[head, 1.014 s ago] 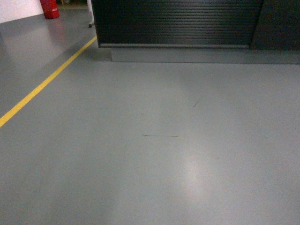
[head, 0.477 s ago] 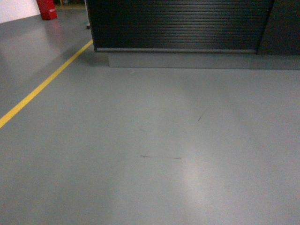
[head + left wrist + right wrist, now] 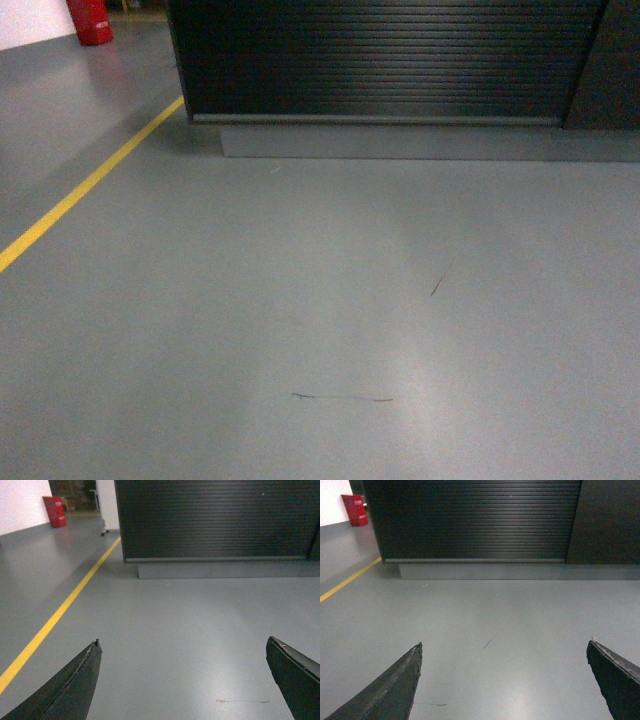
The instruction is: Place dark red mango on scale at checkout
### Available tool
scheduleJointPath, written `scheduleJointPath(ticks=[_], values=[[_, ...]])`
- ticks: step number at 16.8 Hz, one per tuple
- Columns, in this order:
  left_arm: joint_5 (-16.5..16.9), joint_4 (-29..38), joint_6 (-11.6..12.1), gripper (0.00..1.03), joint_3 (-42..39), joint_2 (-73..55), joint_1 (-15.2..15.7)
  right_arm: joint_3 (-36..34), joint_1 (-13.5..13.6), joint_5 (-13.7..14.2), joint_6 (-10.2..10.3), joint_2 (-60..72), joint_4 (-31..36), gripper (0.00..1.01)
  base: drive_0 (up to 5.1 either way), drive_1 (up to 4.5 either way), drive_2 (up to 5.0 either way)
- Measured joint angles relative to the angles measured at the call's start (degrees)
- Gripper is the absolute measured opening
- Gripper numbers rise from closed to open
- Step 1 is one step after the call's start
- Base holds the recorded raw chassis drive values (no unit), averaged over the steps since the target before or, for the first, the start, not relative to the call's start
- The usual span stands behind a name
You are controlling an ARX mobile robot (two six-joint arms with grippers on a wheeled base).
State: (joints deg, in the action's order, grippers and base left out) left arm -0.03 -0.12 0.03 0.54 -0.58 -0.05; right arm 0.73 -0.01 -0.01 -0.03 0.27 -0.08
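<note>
The checkout's [image 3: 380,60] ribbed black front fills the top of the head view, and also shows in the left wrist view as the checkout [image 3: 215,520] and in the right wrist view as the checkout [image 3: 475,520]. Its top is out of view. The dark red mango and the scale are out of view. My left gripper [image 3: 182,642] stands open over bare grey floor, nothing between its dark fingers [image 3: 75,685]. The right gripper [image 3: 504,644] is open too, with its fingers [image 3: 615,680] wide apart and empty. Neither gripper shows in the head view.
A grey plinth [image 3: 420,142] runs under the counter front. A yellow floor line [image 3: 90,185] slants along the left. A red object [image 3: 90,20] stands at the far left by a white wall. A taller black panel [image 3: 605,522] adjoins the counter on the right.
The counter front has grown larger and spread both ways in the head view, and the floor scuff marks have slid down the frame: the base has rolled closer to the checkout.
</note>
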Motion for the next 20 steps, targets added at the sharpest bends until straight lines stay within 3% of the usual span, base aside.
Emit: scheduleJointPath(ticks=[20], values=[[0.07, -0.15, 0.00, 0.98, 0.00, 0.00, 0.00, 0.00, 0.00, 0.02, -0.02, 0.00, -0.33, 0.98, 0.1, 4.39, -4.3]])
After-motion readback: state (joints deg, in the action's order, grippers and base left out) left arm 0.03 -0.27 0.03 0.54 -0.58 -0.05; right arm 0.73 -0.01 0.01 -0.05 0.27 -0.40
